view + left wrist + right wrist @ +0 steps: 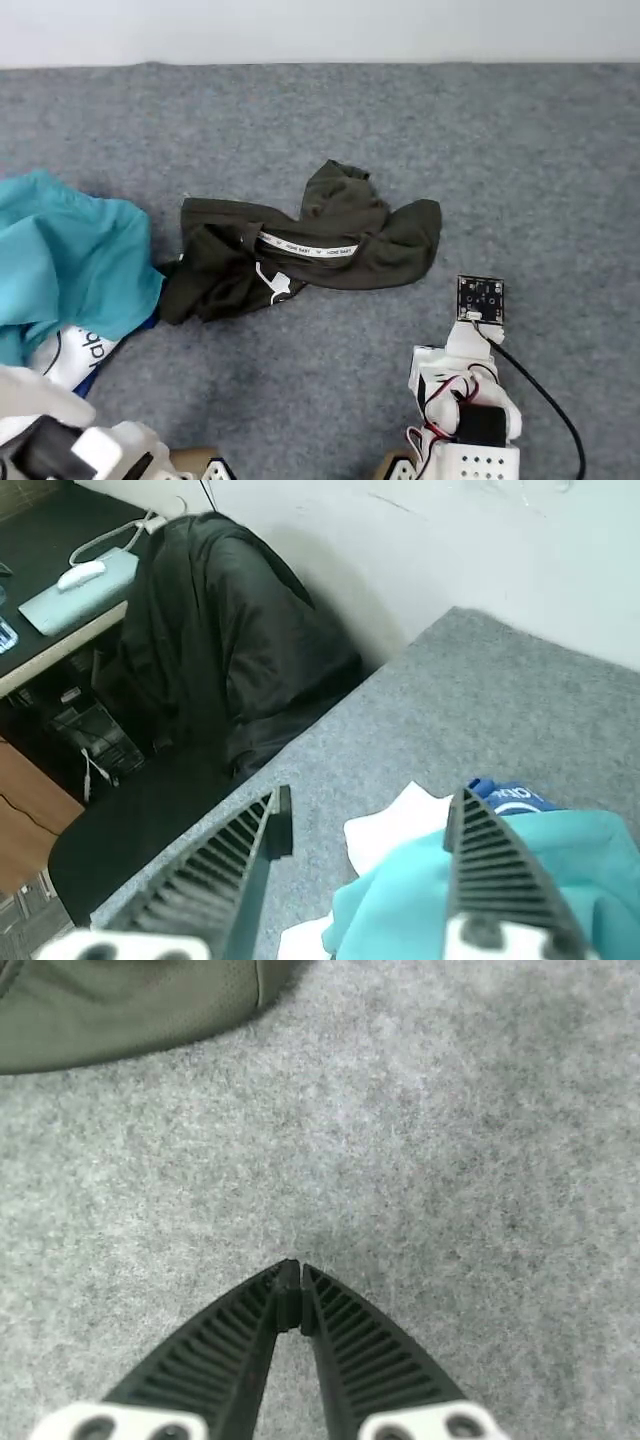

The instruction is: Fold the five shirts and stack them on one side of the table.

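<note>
The dark shirt [300, 250] lies crumpled in the middle of the grey table [520, 150], not yet folded, while the right gripper [297, 1295] rests pressed together over bare felt near its hem and the left gripper [372, 815] hangs spread wide above the teal shirt [60, 260], I think ready to take it.

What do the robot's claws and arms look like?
The left claw and right claw are black, ridged and pointy, on white bases with screw holes. The right arm is white with black motor parts, thin red wires and a black cable.
</note>
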You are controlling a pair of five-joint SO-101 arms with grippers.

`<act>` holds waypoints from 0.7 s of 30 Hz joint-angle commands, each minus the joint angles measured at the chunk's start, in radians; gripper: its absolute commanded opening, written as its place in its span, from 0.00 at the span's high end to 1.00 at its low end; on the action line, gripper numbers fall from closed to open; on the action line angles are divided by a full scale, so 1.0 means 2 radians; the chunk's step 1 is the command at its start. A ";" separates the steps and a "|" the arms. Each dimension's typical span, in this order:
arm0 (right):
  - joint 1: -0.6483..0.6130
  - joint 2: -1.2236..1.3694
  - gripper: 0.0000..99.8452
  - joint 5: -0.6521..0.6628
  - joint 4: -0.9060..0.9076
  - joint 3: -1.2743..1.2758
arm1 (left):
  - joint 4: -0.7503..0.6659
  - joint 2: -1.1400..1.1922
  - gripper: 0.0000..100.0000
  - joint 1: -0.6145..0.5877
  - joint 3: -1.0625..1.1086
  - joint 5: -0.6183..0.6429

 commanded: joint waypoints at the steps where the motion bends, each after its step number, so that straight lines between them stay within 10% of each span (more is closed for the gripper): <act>1: -0.003 -0.002 0.99 0.005 0.002 0.008 | 0.010 -0.050 0.75 0.000 -0.007 0.006; 21: -0.003 -0.002 0.99 0.005 0.002 0.008 | 0.008 -0.361 0.82 0.158 0.460 0.003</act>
